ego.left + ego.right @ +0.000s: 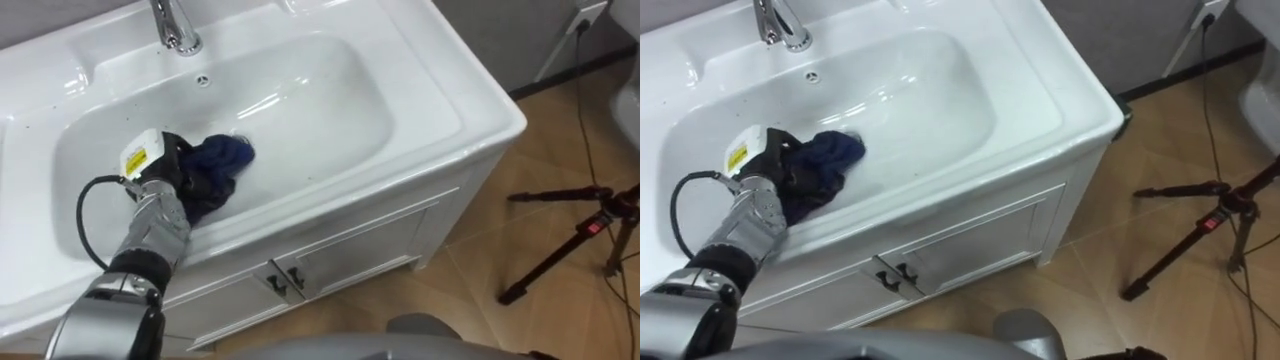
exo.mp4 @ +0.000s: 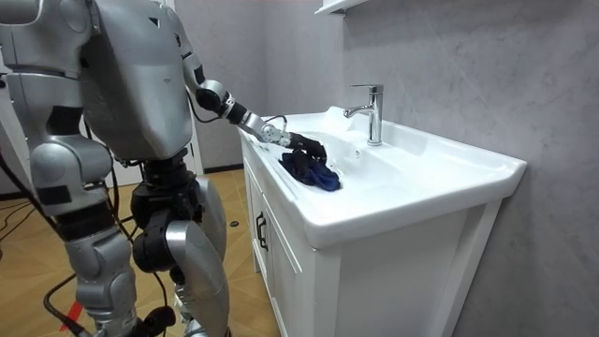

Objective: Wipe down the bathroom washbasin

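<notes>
A white basin (image 1: 330, 100) is set in a white vanity top, with a chrome tap (image 1: 175, 25) at its back rim. A dark blue cloth (image 1: 228, 153) lies bunched on the basin's near-left slope, close to the front rim. My left hand (image 1: 160, 165) reaches over the front rim from the lower left and rests on the cloth's left part, its dark fingers curled into the folds. From the room view I stand at the vanity's front with my left hand (image 2: 301, 145) stretched out over the cloth (image 2: 318, 175).
Below the basin are white cabinet doors with dark handles (image 1: 285, 280). A black tripod (image 1: 590, 225) stands on the wooden floor to the right of the vanity, and a cable runs from a wall socket (image 1: 590, 15) behind it.
</notes>
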### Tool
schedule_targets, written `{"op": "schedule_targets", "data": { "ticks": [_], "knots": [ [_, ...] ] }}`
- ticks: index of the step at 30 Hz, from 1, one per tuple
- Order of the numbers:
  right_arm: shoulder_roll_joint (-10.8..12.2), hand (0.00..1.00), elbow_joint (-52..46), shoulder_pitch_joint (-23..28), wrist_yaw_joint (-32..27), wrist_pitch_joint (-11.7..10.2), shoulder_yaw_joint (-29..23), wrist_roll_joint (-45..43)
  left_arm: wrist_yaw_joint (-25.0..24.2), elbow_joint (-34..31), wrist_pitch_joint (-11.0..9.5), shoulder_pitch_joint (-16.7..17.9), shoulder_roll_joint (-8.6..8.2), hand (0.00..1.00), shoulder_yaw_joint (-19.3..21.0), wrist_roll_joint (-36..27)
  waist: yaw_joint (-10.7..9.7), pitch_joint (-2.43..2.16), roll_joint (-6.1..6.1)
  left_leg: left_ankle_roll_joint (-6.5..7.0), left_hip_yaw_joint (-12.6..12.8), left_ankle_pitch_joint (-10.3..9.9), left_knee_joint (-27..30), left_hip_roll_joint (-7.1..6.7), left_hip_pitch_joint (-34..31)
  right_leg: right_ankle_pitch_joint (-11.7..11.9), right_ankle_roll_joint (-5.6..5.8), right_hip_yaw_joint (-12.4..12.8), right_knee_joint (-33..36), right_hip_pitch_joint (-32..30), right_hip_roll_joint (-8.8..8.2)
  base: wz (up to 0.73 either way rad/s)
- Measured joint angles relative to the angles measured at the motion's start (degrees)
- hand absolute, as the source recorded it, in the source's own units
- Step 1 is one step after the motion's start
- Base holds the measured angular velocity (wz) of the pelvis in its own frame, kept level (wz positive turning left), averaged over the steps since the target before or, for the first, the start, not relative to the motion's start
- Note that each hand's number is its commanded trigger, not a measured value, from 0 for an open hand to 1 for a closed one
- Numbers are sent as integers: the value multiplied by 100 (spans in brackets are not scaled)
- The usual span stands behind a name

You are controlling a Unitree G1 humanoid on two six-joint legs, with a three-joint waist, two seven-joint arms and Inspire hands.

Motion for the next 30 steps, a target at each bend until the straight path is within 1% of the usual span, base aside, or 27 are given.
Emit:
{"op": "schedule_targets", "data": {
  "ticks": [2, 3, 5, 6, 7, 9, 10, 11, 13, 14, 16, 17, 19, 20, 21, 22, 23, 25, 26, 28, 30],
  "knots": [
    [9, 0, -1, -9, 23, 13, 10, -17, -106, 2, 0, -66, -11, 100, -17, -256, -71, 5, -1, 20, -4, 12, 1, -33, -18, -17, 28, -49, 6, -7, -49, 9],
    [9, 0, -11, -16, 32, 15, 34, -19, -168, 3, 0, -106, -5, 100, -62, -483, -131, 9, 6, 27, -3, 15, 3, -53, -44, -34, 57, -53, 12, -23, -62, 12],
    [9, 0, -15, -30, 59, 35, 63, -60, -235, 5, -1, -173, -3, 100, -196, -821, -142, 28, 25, 34, 20, 11, 4, -68, -52, -37, 79, -68, 13, -34, -63, 4],
    [9, 0, -13, -67, 78, 70, 91, -157, -276, -20, -3, -195, -10, 100, -238, -1003, -181, 43, 53, 79, 15, -15, 5, -67, -53, -39, 88, -73, 12, -36, -61, 4],
    [5, 0, -16, -137, 80, 95, 91, -273, -340, -55, -3, -222, -16, 100, -243, -1103, -264, 76, 106, 162, 7, -66, -9, -57, -58, -42, 96, -114, 25, -42, -57, 6],
    [5, 0, -20, -233, 87, 101, 99, -470, -468, -82, -9, -276, -32, 100, -262, -1133, -357, 100, 156, 180, 0, -78, -74, -73, -73, -34, 113, -121, 44, -68, -75, 2],
    [7, 0, -30, -281, 138, 94, 109, -484, -547, -158, -4, -292, -12, 100, -343, -1286, -416, 99, 167, 184, 2, -75, -86, -88, -89, -43, 120, -119, 78, -105, -87, 0],
    [7, 0, -46, -290, 157, 85, 112, -483, -582, -193, -10, -300, -5, 100, -398, -1355, -433, 99, 167, 186, 3, -74, -90, -97, -94, -55, 124, -116, 101, -125, -94, 0],
    [-13, 0, -89, -296, 200, 64, 208, -477, -733, -407, -8, -326, -24, 100, -681, -1630, -489, 97, 173, 188, -4, -72, -72, -109, -104, -75, 128, -151, 96, -129, -113, 7],
    [-13, 0, -91, -303, 201, 63, 216, -481, -779, -455, -14, -332, -43, 100, -721, -1680, -504, 96, 175, 189, -4, -72, -72, -112, -113, -79, 131, -164, 95, -131, -119, 11],
    [-12, 0, 5, -413, 246, 37, 218, -486, -951, -545, -53, -409, -166, 100, -746, -1739, -613, 92, 181, 191, -6, -71, -54, -125, -146, -102, 146, -233, 90, -132, -158, 17],
    [-12, 0, 17, -428, 266, 17, 220, -488, -989, -586, -53, -427, -183, 100, -808, -1753, -637, 92, 181, 194, -6, -69, -53, -130, -151, -110, 150, -253, 91, -128, -170, 17],
    [-19, 0, 23, -449, 373, -61, 264, -487, -1171, -882, -69, -424, -194, 100, -1144, -1778, -675, 91, 183, 197, -5, -65, -55, -147, -154, -130, 162, -292, 83, -116, -201, 10],
    [-21, 0, 21, -452, 396, -64, 301, -487, -1226, -967, -66, -425, -197, 100, -1227, -1787, -693, 90, 183, 200, -6, -63, -55, -151, -156, -135, 167, -310, 82, -110, -211, 12],
    [-29, 0, 22, -464, 434, -65, 399, -495, -1337, -1155, -42, -422, -197, 100, -1399, -1788, -717, 87, 188, 202, -11, -62, -53, -160, -155, -145, 177, -321, 79, -96, -220, 10],
    [-29, 0, 45, -482, 449, -68, 447, -516, -1462, -1344, -10, -421, -203, 100, -1538, -1789, -725, 85, 196, 202, -11, -62, -45, -163, -152, -146, 180, -320, 64, -83, -222, 6],
    [-25, 0, 56, -491, 453, -69, 456, -542, -1520, -1432, 7, -422, -210, 100, -1590, -1788, -731, 86, 198, 202, -19, -62, -39, -164, -155, -147, 182, -322, 62, -78, -225, 0],
    [-25, 0, 60, -492, 451, -58, 563, -659, -1733, -1666, 9, -420, -332, 100, -1640, -1787, -745, 92, 211, 202, -28, -62, 3, -160, -163, -148, 190, -338, 0, -21, -225, 8],
    [-25, 0, 57, -493, 452, -61, 568, -664, -1769, -1749, 19, -416, -346, 100, -1670, -1788, -747, 92, 215, 202, -28, -62, 10, -161, -174, -150, 194, -342, -2, -23, -227, 14],
    [-25, 0, 52, -525, 460, -90, 667, -663, -1961, -2128, 40, -416, -344, 100, -1862, -1798, -742, 98, 226, 202, -55, -62, 30, -159, -228, -148, 199, -369, -39, -24, -230, 17],
    [-26, 0, 48, -548, 474, -186, 666, -667, -2061, -2254, 35, -417, -344, 100, -1938, -1891, -743, 99, 228, 201, -70, -62, 34, -149, -231, -133, 197, -412, -94, 18, -228, 12]
  ]
}}
